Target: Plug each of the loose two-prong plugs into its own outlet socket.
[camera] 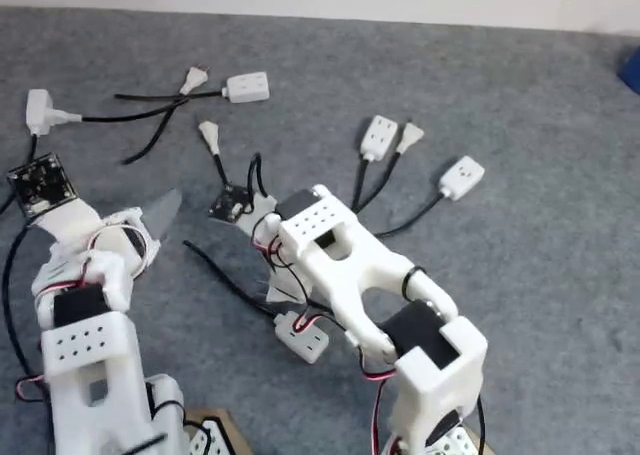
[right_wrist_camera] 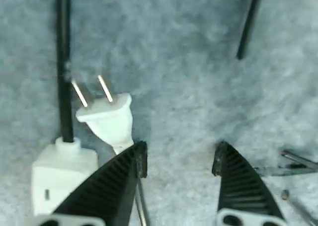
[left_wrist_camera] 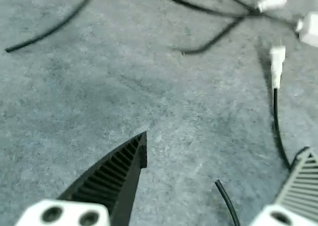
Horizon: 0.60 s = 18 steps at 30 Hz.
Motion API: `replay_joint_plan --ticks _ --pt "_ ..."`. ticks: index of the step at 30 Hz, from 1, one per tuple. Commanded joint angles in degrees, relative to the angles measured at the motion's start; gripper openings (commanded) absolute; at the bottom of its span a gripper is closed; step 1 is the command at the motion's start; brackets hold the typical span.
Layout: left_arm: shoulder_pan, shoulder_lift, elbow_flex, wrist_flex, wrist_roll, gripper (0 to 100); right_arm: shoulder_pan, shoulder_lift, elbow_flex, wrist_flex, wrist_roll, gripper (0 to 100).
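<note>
Several white two-prong plugs and outlet sockets on black cords lie on the grey carpet. My right gripper (right_wrist_camera: 179,161) is open just above the carpet. A loose plug (right_wrist_camera: 107,114) lies prongs-up against the outer side of one finger (right_wrist_camera: 117,184), not between the fingers, and a socket block (right_wrist_camera: 59,179) lies beside it. In the high view this gripper (camera: 268,270) points down mid-table near a socket (camera: 302,337). My left gripper (left_wrist_camera: 226,146) is open and holds nothing. It hovers short of another plug (left_wrist_camera: 277,57), the one at the back left (camera: 208,133).
More pieces lie around: a plug (camera: 195,77) beside a socket (camera: 248,87) at the back, a socket (camera: 378,137) with a plug (camera: 410,133) next to it, a socket (camera: 461,177) to the right, and a white socket piece (camera: 40,110) far left. Cords cross the middle.
</note>
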Motion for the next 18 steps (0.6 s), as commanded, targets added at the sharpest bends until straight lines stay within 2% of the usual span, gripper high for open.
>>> replay_joint_plan --ticks 1,9,18 --pt "1.01 -6.29 -1.63 4.13 0.97 43 -1.01 -4.70 0.04 3.82 -0.35 21.3" --pt "2.59 -12.35 1.45 4.40 -1.41 43 -1.98 -8.75 0.66 4.79 -0.26 21.3" --pt "2.59 -12.35 1.45 4.48 -1.41 43 -5.41 -1.45 2.07 0.92 -0.18 21.3"
